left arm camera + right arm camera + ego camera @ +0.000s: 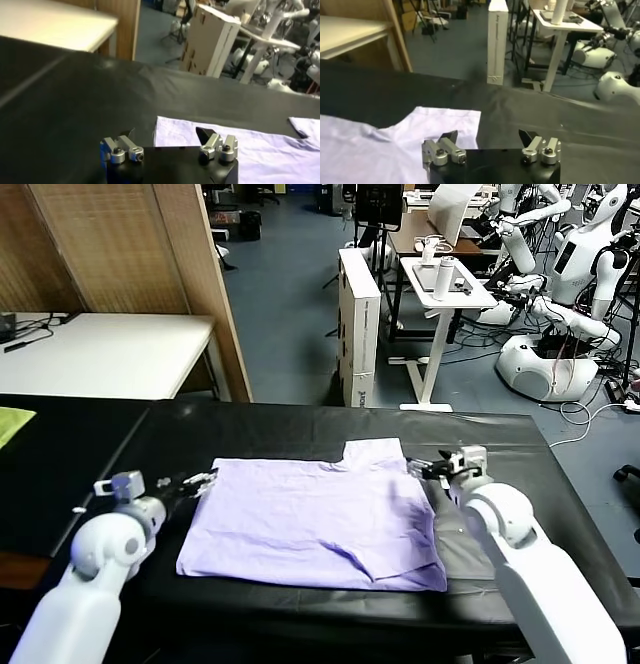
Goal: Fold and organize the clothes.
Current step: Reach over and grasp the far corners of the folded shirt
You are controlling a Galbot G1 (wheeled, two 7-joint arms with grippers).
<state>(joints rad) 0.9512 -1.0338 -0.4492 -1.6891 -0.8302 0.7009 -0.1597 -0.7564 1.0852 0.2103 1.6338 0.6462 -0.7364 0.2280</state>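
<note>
Head view: lavender T-shirt spread flat mid-bench, partly folded into a rough rectangle, one sleeve poking toward the far edge, a crease near the front right corner. Left gripper poised at the shirt's far left corner, jaws open, nothing held; probably lined up to pinch that corner for the next fold. Right gripper just beside the sleeve on the shirt's right edge, likewise open and empty, mirroring the left. Black bench beneath; yellow-green cloth well apart at the left edge.

Even, seemingly overhead light, soft shadows, wrist views slightly blurred (the black table shows faint sheen).
</note>
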